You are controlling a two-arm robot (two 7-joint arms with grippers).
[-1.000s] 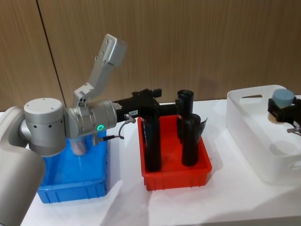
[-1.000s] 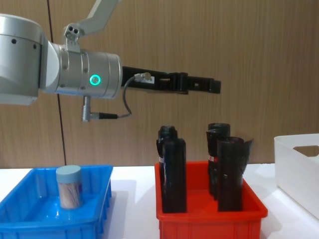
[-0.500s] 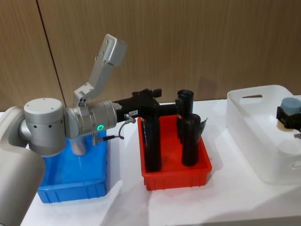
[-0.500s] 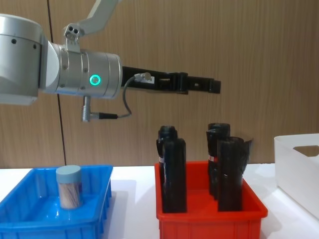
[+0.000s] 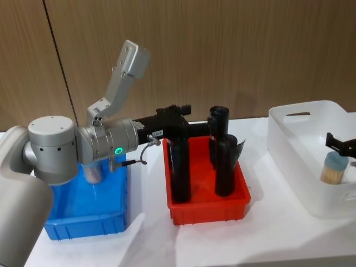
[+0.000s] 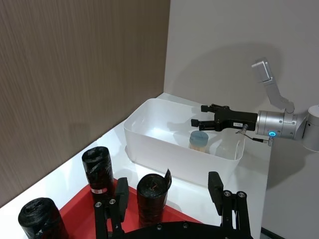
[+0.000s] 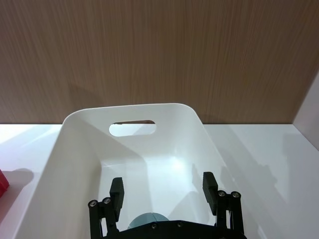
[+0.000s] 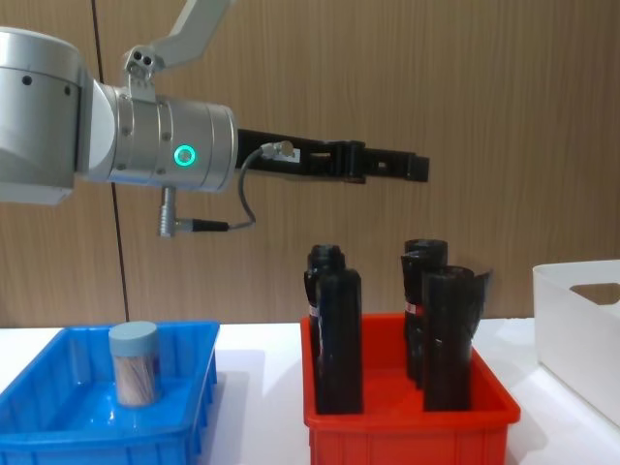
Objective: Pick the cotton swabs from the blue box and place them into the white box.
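At 9 o'clock on the worktop [image 5: 150,239], the blue box [image 5: 83,222] holds a swab jar [image 8: 134,363]. The left hand [image 8: 418,167], open and empty, hovers above the red bin [image 5: 208,211]. At 3 o'clock, the right hand [image 7: 163,185], open and empty, hangs over a second swab jar [image 5: 334,168] standing in the white box [image 5: 295,144].

Three containers stand in a row on the surface [image 5: 267,239]: the shallow bin [image 5: 83,228] at the left, the middle bin [image 5: 208,211] just beside it, and the handled box [image 5: 295,167] at the right, set a little apart. One swab jar [image 8: 134,362] stands upright in the shallow bin, toward its rear. Tall bottles [image 5: 225,167] stand upright in the middle bin, two at its left and the others at its right. A second swab jar [image 5: 334,168] stands upright inside the handled box. The left gripper [image 8: 412,167] hangs above the bottles. The right gripper [image 5: 340,143] is just above the jar in the box.
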